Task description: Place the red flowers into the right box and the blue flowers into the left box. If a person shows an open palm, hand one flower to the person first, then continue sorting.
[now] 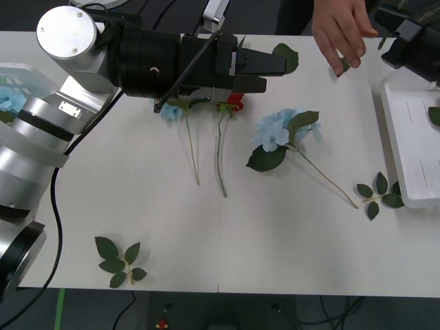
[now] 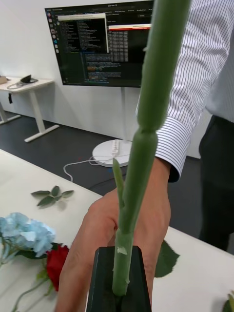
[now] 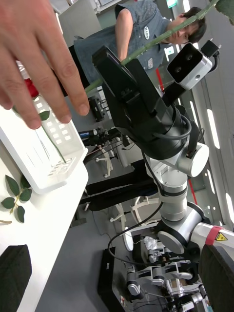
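Green rose stem [image 2: 141,161] pinched between right gripper's [image 2: 118,287] black fingers [image 2: 105,282]; left fingers [image 3: 12,268] spread.

Three blue flowers [image 1: 280,128], two red flowers [image 1: 234,101], two boxes [image 1: 411,148].

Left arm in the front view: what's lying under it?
A blue flower and a red flower peek out beneath the left gripper, stems trailing toward the robot. The arm covers most of both blooms.
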`<state>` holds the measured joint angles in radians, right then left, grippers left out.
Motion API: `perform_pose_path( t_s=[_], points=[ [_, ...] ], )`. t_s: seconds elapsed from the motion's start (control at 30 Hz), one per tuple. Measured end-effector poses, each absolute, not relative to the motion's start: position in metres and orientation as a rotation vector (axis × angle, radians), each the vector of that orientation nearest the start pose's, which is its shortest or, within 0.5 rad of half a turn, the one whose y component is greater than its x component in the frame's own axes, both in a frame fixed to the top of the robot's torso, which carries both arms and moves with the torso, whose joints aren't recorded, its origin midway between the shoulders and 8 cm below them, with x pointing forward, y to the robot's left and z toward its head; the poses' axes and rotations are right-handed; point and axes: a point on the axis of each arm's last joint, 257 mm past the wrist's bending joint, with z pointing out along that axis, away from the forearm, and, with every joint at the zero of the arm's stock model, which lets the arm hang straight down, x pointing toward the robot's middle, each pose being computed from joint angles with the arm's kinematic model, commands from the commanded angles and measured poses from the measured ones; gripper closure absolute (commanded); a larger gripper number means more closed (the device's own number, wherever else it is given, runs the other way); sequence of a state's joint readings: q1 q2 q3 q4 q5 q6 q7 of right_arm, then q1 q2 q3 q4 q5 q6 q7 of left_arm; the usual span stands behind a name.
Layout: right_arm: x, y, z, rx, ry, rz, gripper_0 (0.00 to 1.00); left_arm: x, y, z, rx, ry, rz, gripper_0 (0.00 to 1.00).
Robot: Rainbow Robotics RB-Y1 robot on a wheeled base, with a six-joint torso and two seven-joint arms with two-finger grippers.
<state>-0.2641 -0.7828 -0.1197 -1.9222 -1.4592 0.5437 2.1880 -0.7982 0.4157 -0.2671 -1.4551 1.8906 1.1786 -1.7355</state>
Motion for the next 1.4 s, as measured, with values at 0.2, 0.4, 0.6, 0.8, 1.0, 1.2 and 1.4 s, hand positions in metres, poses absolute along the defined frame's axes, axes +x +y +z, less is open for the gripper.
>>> perform_pose_path(
  t_s=[0.2,0.4,0.6,0.8,1.0,1.2,1.4],
  points=[
    [0.549,-0.229,0.057,-0.556,1.347,0.193,1.00,0.430,-0.070,-0.004,0.757,1.882,-1.709,0.00],
    [0.568,-0.216,0.060,-0.564,1.327,0.154,1.00,0.430,-0.070,-0.004,0.757,1.882,-1.709,0.00],
    [0.578,-0.204,0.058,-0.561,1.327,0.177,1.00,0.430,-0.070,-0.004,0.757,1.882,-1.709,0.00],
    [0.578,-0.202,0.059,-0.561,1.326,0.180,0.05,0.430,-0.070,-0.004,0.757,1.882,-1.709,0.00],
    [0.577,-0.201,0.059,-0.558,1.325,0.190,0.00,0.430,-0.070,-0.004,0.757,1.882,-1.709,0.00],
    [0.577,-0.201,0.060,-0.556,1.325,0.198,0.00,0.430,-0.070,-0.004,0.757,1.882,-1.709,0.00],
    [0.576,-0.200,0.060,-0.555,1.326,0.205,0.00,0.430,-0.070,-0.004,0.757,1.882,-1.709,0.00]
  ],
)
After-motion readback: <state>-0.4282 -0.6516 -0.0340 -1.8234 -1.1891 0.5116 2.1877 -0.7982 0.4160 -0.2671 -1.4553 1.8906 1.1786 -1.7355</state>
